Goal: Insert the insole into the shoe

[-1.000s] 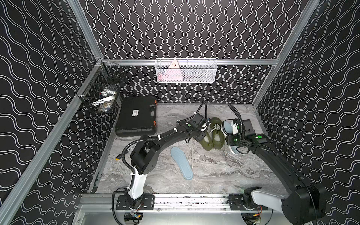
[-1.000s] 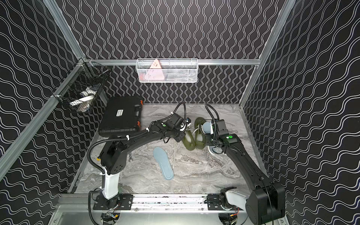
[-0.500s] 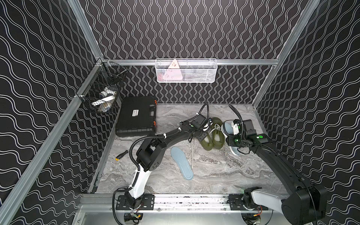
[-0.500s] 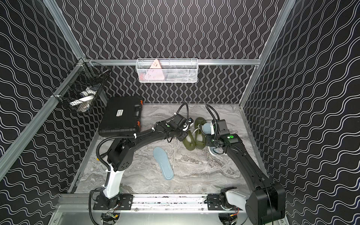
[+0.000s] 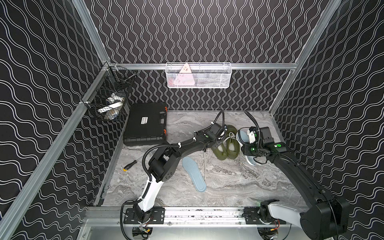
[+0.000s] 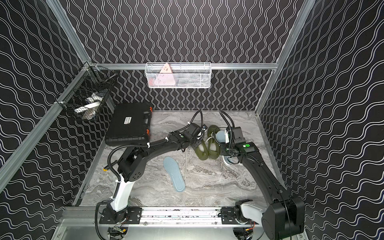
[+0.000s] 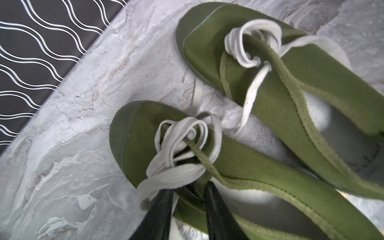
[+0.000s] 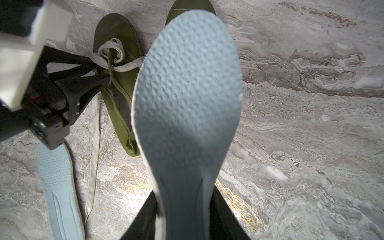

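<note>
Squarely between right jaws: blue insole (image 8: 187,104)

Black case (image 5: 145,124) by the back wall; screwdriver (image 5: 129,165) nearby; white basket (image 5: 218,81) holding perhaps something pink.

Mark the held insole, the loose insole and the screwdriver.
held insole (image 8: 187,93), right wrist view, dimpled forefoot.
loose insole (image 5: 194,175), in a top view, its middle.
screwdriver (image 5: 129,166), in a top view, black handle.
</note>
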Action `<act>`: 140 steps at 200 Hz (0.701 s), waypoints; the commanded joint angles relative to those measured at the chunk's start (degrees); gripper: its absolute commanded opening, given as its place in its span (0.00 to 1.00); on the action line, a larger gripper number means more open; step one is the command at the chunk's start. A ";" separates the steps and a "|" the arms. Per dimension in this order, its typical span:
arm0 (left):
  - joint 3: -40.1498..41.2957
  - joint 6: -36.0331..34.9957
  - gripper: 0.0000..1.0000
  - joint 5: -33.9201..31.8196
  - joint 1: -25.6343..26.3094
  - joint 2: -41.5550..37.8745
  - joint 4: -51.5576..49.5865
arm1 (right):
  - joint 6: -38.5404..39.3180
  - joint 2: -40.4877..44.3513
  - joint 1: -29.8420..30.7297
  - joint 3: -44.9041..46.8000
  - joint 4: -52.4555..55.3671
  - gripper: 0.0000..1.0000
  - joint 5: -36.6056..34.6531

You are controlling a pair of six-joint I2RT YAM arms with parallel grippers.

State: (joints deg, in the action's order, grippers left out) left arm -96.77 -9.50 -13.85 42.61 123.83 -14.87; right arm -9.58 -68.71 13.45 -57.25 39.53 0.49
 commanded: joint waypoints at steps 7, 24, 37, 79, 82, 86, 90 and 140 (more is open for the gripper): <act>-0.25 -2.05 0.36 -1.23 0.41 0.41 2.73 | 0.31 0.33 -0.02 -0.14 0.90 0.39 0.38; -1.02 -2.47 0.36 -0.81 0.62 1.33 1.96 | 0.39 0.40 -0.04 0.05 0.99 0.39 0.39; -0.79 -2.92 0.34 -1.54 0.72 1.36 2.30 | 0.42 0.49 -0.09 0.09 0.99 0.39 0.38; -3.78 -3.71 0.04 -1.68 0.64 0.89 -0.98 | 0.81 0.20 -0.06 0.26 1.42 0.39 0.01; -4.22 -3.69 0.03 -1.37 0.63 0.95 -1.74 | 0.92 0.21 -0.05 0.25 1.50 0.39 -0.09; -5.10 -3.48 0.02 -0.83 0.63 1.03 -2.84 | 0.97 0.24 -0.02 0.22 1.68 0.39 -0.10; -5.91 -3.11 0.00 -0.20 0.59 1.13 -4.03 | 1.07 0.17 -0.09 0.13 1.85 0.39 -0.18; -13.97 2.47 0.00 8.64 -2.16 2.33 -17.61 | 3.63 -0.99 -0.04 -1.93 5.70 0.36 -0.07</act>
State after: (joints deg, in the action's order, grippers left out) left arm -108.22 -10.11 -10.44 41.91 125.71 -25.26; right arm -8.16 -69.19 13.39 -58.06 42.30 0.45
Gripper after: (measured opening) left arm 0.061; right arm 0.366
